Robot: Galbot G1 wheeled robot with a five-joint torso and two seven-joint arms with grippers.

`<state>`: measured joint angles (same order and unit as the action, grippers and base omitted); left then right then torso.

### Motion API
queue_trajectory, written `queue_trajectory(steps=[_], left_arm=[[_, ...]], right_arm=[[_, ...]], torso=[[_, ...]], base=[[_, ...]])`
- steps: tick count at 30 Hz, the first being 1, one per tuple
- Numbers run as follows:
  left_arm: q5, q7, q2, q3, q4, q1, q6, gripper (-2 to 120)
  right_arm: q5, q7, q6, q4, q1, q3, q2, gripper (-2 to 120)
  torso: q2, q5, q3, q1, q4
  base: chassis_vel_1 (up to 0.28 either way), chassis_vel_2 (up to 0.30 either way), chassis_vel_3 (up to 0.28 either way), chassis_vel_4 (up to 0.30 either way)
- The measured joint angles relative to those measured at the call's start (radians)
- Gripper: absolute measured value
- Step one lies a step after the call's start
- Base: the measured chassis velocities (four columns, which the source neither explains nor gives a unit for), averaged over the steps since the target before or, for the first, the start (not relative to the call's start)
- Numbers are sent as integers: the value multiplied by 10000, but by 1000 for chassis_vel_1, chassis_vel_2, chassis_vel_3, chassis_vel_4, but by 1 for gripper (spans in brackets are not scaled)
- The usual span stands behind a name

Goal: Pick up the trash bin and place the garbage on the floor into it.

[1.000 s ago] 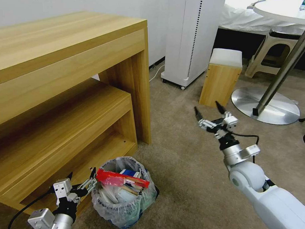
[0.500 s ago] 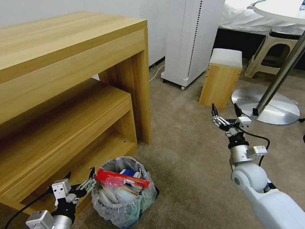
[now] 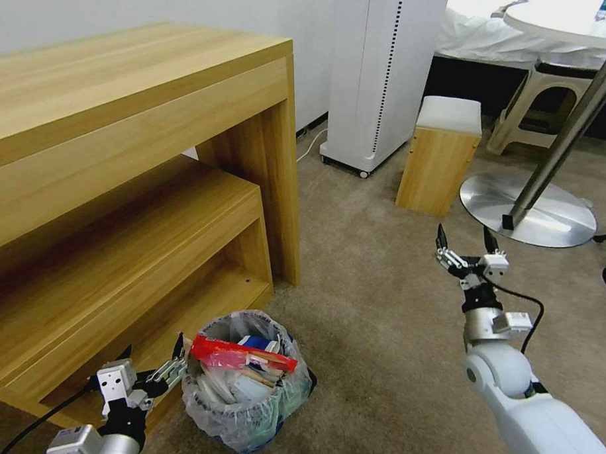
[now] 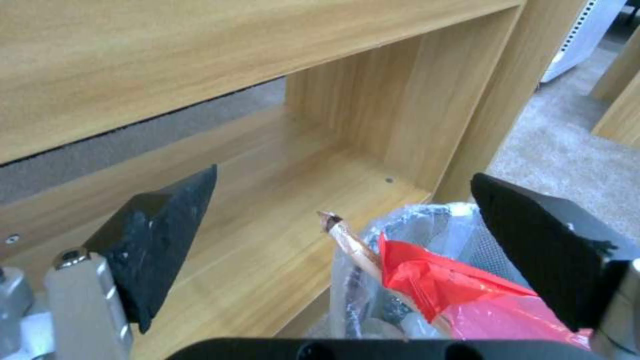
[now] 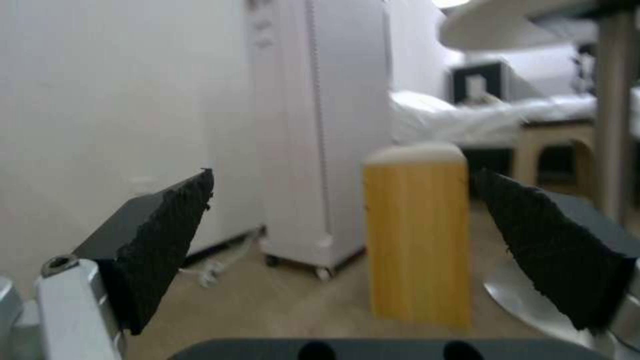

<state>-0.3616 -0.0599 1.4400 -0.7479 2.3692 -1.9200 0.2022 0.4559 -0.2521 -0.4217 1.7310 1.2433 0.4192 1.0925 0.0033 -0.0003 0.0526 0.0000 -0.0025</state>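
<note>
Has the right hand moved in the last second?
Yes. The right hand, open and empty, has swung to the robot's right and drawn back toward the robot, away from the wooden stool, nearer the table's metal base.

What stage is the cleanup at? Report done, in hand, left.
Done: the trash bin stands on the carpet by the wooden shelf, stuffed with litter, a red wrapper on top. In hand: nothing; the left pincer sits open beside the bin, the right pincer open above bare carpet. Left: no litter visible on the floor.
</note>
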Motion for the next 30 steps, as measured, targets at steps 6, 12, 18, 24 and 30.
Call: queue_trajectory(steps=[6, 12, 18, 24, 30], left_arm=[[233, 59, 61, -19, 132, -186, -106, 100], [637, 113, 40, -267, 76, -30, -297, 100], [631, -62, 130, -185, -134, 318, -261, 100], [437, -113, 139, -108, -748, 979, -273, 100], [393, -113, 116, 100, -1052, 1264, -276, 100]], right_arm=[[-448, -376, 990, 23, -104, 84, 751, 100], [-377, -615, 1576, 469, -298, 145, 1185, 100], [-431, -669, 1651, 713, -170, 253, 1270, 100], [-555, -679, 1653, 862, 5, 487, 1472, 100], [-582, -645, 1654, 1018, 177, 682, 1843, 100]], torso=[[-1, 2, 1, 0, 4], [0, -1, 1, 0, 3], [0, 1, 1, 0, 2], [-1, 1, 1, 0, 1], [-1, 2, 1, 0, 3]], base=[[0, 0, 0, 0], [0, 0, 0, 0], [0, 0, 0, 0], [0, 0, 0, 0], [0, 0, 0, 0]])
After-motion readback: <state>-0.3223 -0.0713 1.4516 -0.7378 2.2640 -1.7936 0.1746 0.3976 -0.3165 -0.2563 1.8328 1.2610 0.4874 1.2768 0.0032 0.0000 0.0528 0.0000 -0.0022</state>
